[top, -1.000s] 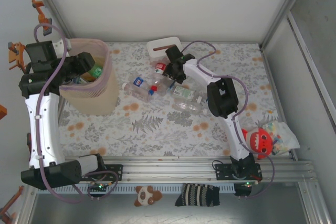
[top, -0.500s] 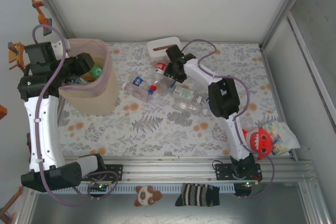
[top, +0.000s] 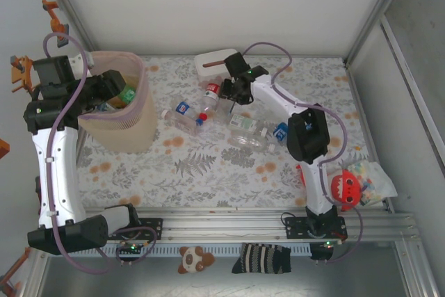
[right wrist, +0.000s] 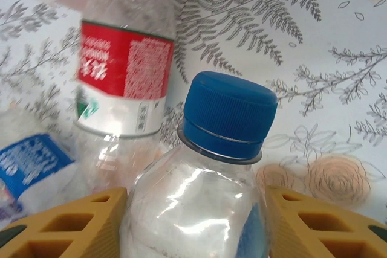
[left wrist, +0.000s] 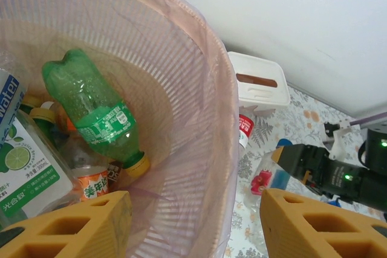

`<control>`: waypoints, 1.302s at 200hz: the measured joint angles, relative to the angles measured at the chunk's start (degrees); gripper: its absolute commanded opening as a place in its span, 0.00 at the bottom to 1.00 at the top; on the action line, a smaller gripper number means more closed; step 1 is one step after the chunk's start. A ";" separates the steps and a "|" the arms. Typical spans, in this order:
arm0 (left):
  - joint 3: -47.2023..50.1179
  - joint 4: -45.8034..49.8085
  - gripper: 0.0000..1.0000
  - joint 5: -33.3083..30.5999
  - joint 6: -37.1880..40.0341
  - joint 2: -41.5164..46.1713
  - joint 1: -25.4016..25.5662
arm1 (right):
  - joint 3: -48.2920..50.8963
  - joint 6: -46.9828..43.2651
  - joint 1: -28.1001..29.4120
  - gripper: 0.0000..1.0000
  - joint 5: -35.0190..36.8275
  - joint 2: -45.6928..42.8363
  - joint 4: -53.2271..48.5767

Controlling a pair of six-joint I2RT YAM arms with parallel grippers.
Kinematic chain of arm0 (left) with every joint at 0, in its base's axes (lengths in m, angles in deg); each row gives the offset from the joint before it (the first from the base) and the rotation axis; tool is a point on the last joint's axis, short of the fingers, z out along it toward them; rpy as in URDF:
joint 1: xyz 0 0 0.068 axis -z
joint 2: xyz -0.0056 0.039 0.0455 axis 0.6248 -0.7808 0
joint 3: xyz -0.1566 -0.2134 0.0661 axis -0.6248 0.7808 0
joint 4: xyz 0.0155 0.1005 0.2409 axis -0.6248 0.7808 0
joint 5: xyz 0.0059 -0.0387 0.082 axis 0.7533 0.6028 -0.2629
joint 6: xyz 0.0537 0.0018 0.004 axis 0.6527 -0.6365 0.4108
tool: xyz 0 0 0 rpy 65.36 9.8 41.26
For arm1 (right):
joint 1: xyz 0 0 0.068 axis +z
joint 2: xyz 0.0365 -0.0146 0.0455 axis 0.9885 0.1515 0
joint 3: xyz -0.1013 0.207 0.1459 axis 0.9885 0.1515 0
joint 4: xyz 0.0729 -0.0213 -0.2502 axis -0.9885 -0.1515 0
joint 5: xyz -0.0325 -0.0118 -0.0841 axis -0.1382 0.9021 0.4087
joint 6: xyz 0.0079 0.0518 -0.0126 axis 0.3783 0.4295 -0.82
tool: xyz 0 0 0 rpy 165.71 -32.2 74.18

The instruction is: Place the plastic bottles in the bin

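Observation:
The bin stands at the far left, its rim close under my left gripper. That gripper is open and holds nothing. Inside the bin lie a green bottle and several other bottles. My right gripper is shut on a clear bottle with a blue cap, and both fingers of that gripper press its sides. A red-labelled bottle lies just beyond it on the table. More plastic bottles lie at mid-table: a blue-labelled one and two clear ones.
A white tissue box sits at the back, just behind the right gripper. A red plush shark and a crumpled bag lie at the near right. Metal frame posts and white walls bound the floral table.
The right gripper's fingers have closed in on the blue-capped bottle, and its arm has swung its elbow to the right. The left arm has not moved.

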 measured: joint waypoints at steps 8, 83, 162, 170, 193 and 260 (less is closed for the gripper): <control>-0.02 0.02 0.58 0.00 0.00 0.00 0.00 | 1.07 -0.90 0.42 0.53 -0.57 -1.64 -0.48; -0.13 0.07 0.58 0.00 -0.22 0.00 0.00 | 14.53 -8.37 10.97 0.53 -2.64 -12.92 -5.29; -0.13 0.07 0.58 0.02 -0.66 0.11 0.00 | 20.15 -12.85 16.87 0.53 -2.36 -8.90 -6.58; -0.13 0.04 0.58 0.02 -0.66 0.22 0.00 | 20.15 -12.41 17.22 0.54 -1.73 -8.33 -6.75; -0.09 0.04 0.58 0.02 -0.72 0.52 0.00 | 20.15 -9.86 17.99 0.54 0.31 -7.13 -7.15; -0.09 0.04 0.59 0.04 -0.83 0.63 0.00 | 20.13 -0.31 19.02 0.72 5.16 -6.62 -7.87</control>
